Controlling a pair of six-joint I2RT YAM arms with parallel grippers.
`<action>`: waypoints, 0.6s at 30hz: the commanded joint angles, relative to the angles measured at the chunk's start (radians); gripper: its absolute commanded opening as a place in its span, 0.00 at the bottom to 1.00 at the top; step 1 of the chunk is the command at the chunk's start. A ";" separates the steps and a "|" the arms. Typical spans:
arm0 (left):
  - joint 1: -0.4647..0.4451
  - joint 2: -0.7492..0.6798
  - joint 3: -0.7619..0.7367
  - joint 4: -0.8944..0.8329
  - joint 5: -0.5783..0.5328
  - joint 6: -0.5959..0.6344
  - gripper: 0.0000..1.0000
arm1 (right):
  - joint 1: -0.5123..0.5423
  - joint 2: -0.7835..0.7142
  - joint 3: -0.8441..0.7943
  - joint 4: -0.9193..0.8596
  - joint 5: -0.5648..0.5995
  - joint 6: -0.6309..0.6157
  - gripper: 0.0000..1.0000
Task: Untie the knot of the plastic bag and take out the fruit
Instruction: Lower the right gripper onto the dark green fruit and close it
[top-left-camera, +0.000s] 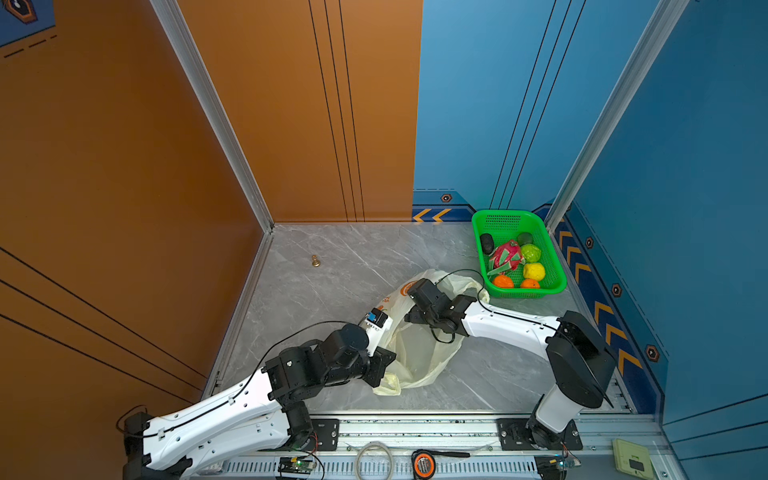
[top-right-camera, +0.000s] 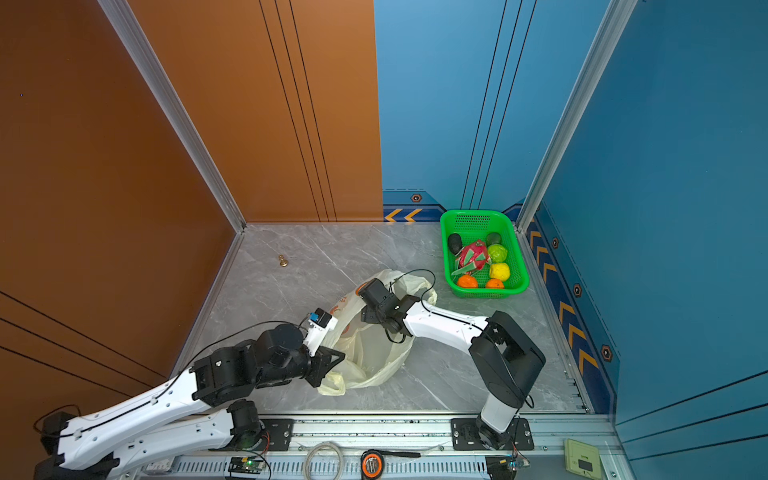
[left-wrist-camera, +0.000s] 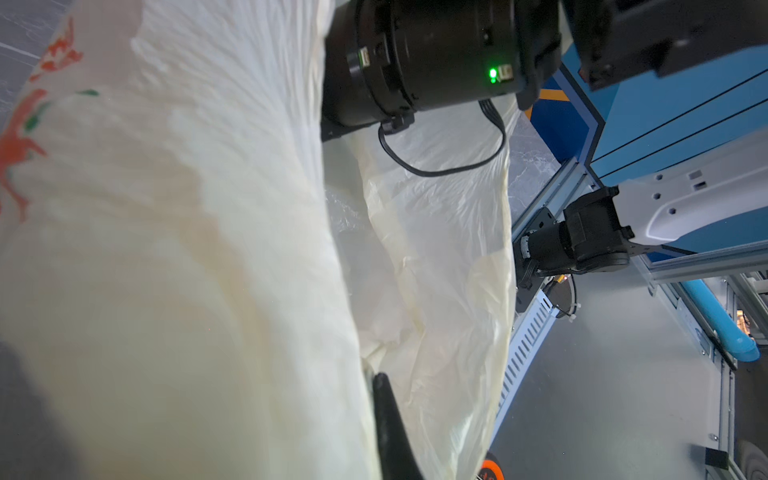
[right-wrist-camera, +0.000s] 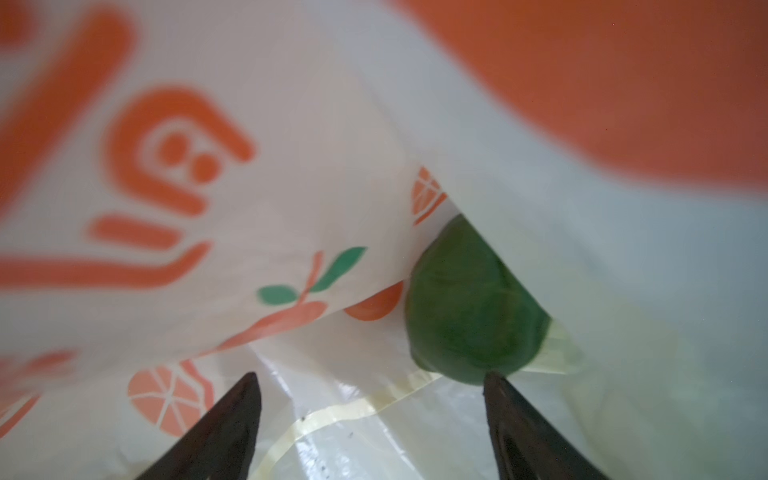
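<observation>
Left claw (top-left-camera: 386, 365) pinches the bag (top-left-camera: 419, 357) rim, propping the mouth open. Right claw (right-wrist-camera: 370, 376) is inside, jaws apart, lined up on a green fruit (right-wrist-camera: 469, 299).

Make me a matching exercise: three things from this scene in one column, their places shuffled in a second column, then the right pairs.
Things:
A. dragon fruit
B. dark green fruit
C. brass figure

Places:
1. inside the plastic bag
2. alone on the table, near the orange wall
3. in the green basket

Pairs: A-3, B-1, C-2
</observation>
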 joint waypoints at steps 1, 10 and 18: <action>-0.025 -0.027 -0.018 -0.015 -0.031 -0.023 0.00 | -0.043 0.020 -0.024 0.019 0.077 0.041 0.81; -0.047 -0.028 -0.021 -0.014 -0.057 -0.035 0.00 | -0.065 0.077 -0.006 -0.007 0.054 0.054 0.85; -0.076 0.003 -0.002 -0.009 -0.043 -0.035 0.00 | -0.050 0.143 0.006 0.075 0.175 0.048 0.92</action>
